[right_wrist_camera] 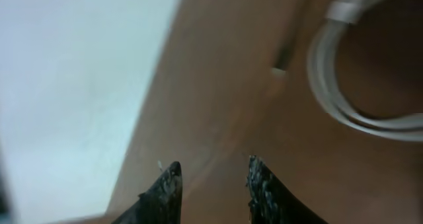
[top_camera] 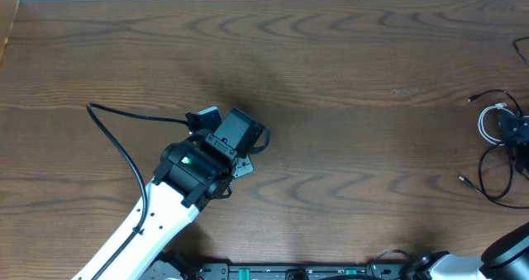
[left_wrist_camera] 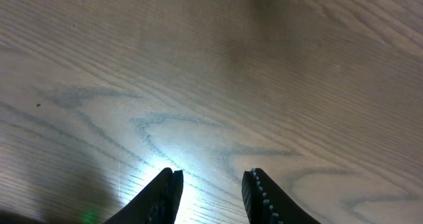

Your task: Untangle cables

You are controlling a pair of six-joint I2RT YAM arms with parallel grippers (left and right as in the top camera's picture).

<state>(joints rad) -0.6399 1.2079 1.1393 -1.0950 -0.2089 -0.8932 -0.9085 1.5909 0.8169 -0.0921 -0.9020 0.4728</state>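
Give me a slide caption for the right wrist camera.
Right tool, open and empty, above the table edge beside a looped white cable.

white cable (right_wrist_camera: 344, 85) is a blurry loop running off the right wrist view's right edge, and overhead the black cables (top_camera: 483, 166) get chopped at far right

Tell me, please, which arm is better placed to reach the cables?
Probably right. The right gripper hovers beside the white cable and black cables; the left gripper sits well away across the table.

White cable (top_camera: 483, 125) coiled in loops, just beside loosely sprawled thin black cables (top_camera: 483, 169), at the table's (top_camera: 331, 65) right edge
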